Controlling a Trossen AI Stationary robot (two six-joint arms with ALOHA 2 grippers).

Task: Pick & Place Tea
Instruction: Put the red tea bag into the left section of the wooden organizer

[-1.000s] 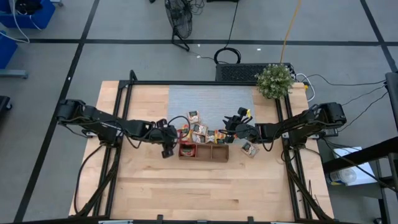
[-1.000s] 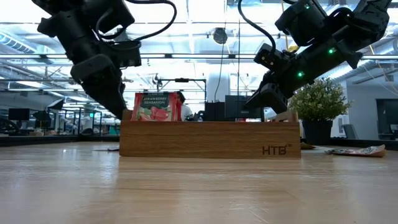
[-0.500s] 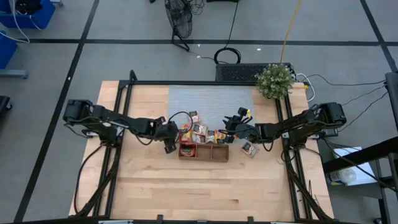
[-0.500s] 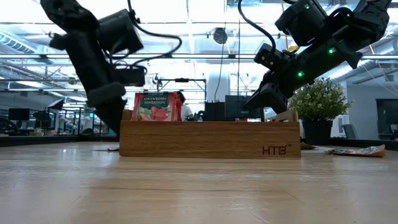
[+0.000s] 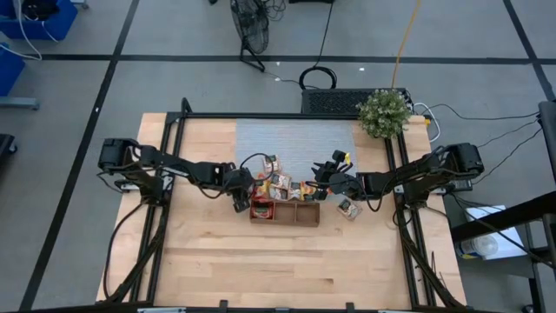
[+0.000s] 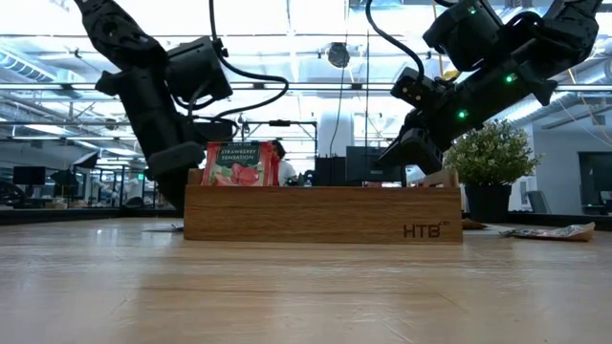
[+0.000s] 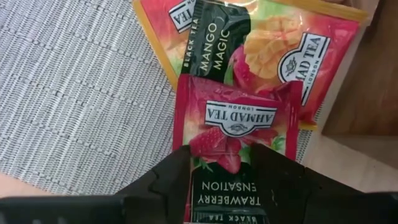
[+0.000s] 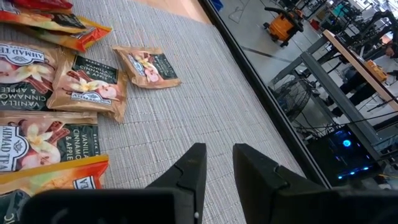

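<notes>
Two tools near the tea, one packet at risk of dragging its neighbour

Two dark robot arms reach toward a wooden tray (image 5: pixel 284 212) on a pale tabletop (image 5: pixel 261 261). The left tool (image 7: pixel 221 180) has its fingers set around the near edge of a red strawberry tea packet (image 7: pixel 239 130), which lies flat. Whether the fingers press it firmly cannot be told. Just beyond that tool, a mango packet (image 7: pixel 261 56) lies partly under the strawberry one, on a grey woven mat (image 7: pixel 68 106), with the tray wall just past it.

Likely trouble: the hold sits on only one edge, so the packet may slip or fold as it lifts. The overlapping mango packet may be dragged along. A limp packet could also catch on the tray rim rather than drop into a compartment.

The right tool (image 8: pixel 214 168) hangs over the mat with its fingers narrowly parted and nothing between them. Vanilla and cinnamon packets (image 8: pixel 87 84) lie loose just ahead of it and to one side. One strawberry packet (image 6: pixel 241 164) stands upright in the tray's end compartment, beside the left tool.
</notes>
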